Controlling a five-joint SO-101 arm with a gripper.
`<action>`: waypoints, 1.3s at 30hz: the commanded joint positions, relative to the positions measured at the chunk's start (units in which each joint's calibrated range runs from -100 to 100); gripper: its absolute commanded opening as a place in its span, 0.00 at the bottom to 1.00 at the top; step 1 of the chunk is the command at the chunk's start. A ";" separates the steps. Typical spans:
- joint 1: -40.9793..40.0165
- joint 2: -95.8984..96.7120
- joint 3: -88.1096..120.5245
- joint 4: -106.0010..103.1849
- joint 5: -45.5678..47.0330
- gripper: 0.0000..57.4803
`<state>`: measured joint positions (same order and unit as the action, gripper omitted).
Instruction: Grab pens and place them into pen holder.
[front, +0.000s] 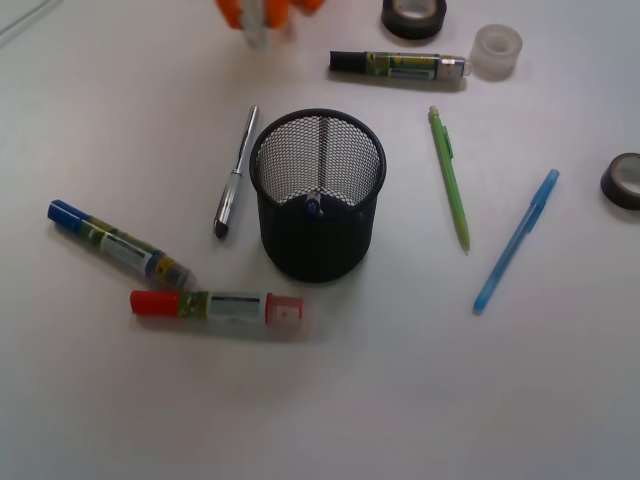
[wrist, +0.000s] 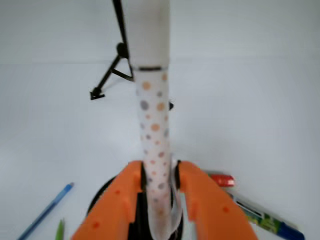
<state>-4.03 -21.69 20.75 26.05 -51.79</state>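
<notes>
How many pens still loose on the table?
3: silver pen left of the pen holder, green pen to its right, light blue pen further right. The white dotted pen is in the pincer; one is already inside the holder.

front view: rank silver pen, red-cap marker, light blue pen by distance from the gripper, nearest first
Gripper sits at the top edge, left of centre, shut on the white pen.
1. Silver pen: just below the gripper, left of the pen holder.
2. Red-cap marker: lower left, in front of the holder.
3. Light blue pen: far right, across the holder.
</notes>
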 joint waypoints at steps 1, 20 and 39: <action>-2.29 -0.28 7.69 -16.34 -0.29 0.01; -3.56 4.82 41.47 -61.39 -0.24 0.31; 4.22 -15.41 19.73 16.47 4.79 0.35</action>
<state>-1.66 -32.14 43.49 26.13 -47.01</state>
